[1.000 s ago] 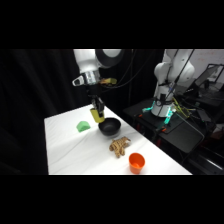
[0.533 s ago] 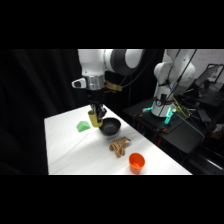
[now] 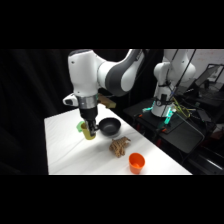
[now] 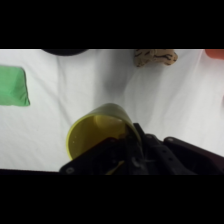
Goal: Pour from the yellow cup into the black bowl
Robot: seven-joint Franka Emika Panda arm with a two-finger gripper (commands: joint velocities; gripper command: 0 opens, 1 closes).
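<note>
The hand point(image 3: 89, 131) has lowered the yellow cup point(image 3: 88, 133) tableward.

So there are two cups: one yellow cup point(image 4: 97, 132) in the hand and one orange cup point(image 3: 136, 161) on the table. There's also a single black bowl point(image 3: 110, 126), one small green item point(image 4: 12, 86), and one tan lumpy thing point(image 3: 119, 145) that's hard to identify. As for robots, that's two white arms, the near arm point(image 3: 100, 75) and a second arm point(image 3: 167, 80) off at the back.

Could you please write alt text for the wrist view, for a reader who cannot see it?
The hand holds the yellow cup above the white table. A green item lies at left, a tan object at the top edge.
</note>
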